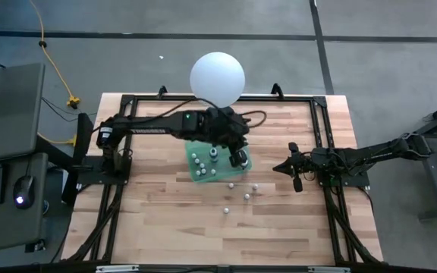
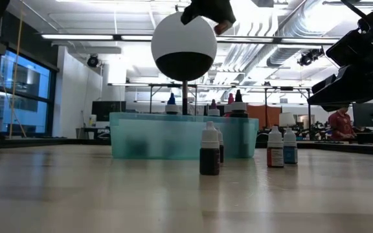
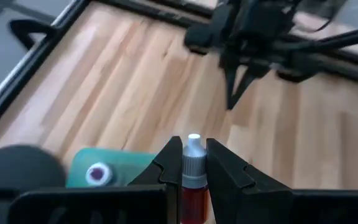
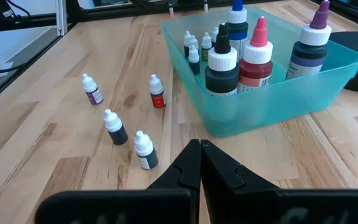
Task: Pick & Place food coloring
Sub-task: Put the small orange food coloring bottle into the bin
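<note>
Your left gripper [image 3: 193,171] is clamped on a red food coloring bottle [image 3: 192,180], above the teal bin [image 1: 203,176]. Treat it as light, rigid, slippery plastic; grip the body, not the cap. The right gripper [image 4: 200,163] waits, pressed together, at the right.

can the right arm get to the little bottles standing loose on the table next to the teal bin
Probably yes. Four small loose bottles stand on bare wood in front of the right gripper, which is shut, with nothing between them. The left gripper is near the bin.
</note>
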Controlling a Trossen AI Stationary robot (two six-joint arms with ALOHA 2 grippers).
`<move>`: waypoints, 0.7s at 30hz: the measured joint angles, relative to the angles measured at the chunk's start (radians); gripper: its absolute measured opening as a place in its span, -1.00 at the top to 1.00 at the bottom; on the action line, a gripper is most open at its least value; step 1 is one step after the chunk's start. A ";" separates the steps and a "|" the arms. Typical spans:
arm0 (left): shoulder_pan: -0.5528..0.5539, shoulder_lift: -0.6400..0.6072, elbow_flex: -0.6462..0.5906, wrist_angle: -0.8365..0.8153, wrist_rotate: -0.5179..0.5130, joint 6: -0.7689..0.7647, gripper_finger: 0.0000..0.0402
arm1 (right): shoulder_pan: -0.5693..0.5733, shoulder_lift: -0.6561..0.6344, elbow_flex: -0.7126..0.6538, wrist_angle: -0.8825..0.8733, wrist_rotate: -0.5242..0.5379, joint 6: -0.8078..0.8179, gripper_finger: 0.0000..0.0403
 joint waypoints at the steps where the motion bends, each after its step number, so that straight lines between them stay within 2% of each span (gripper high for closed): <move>1: 0.009 -0.001 0.000 0.014 0.023 0.006 0.81 | 0.000 0.000 0.000 0.000 0.000 0.000 0.99; 10: 0.041 -0.022 -0.003 0.149 0.099 0.032 0.80 | 0.000 0.000 0.000 0.000 0.000 0.000 0.99; 15: 0.055 -0.036 -0.001 0.424 0.216 0.033 0.80 | 0.000 0.000 0.000 -0.001 0.000 0.000 0.99; 21: 0.052 -0.022 -0.025 0.739 0.284 0.037 0.80 | 0.000 0.000 0.000 0.000 0.000 0.000 0.99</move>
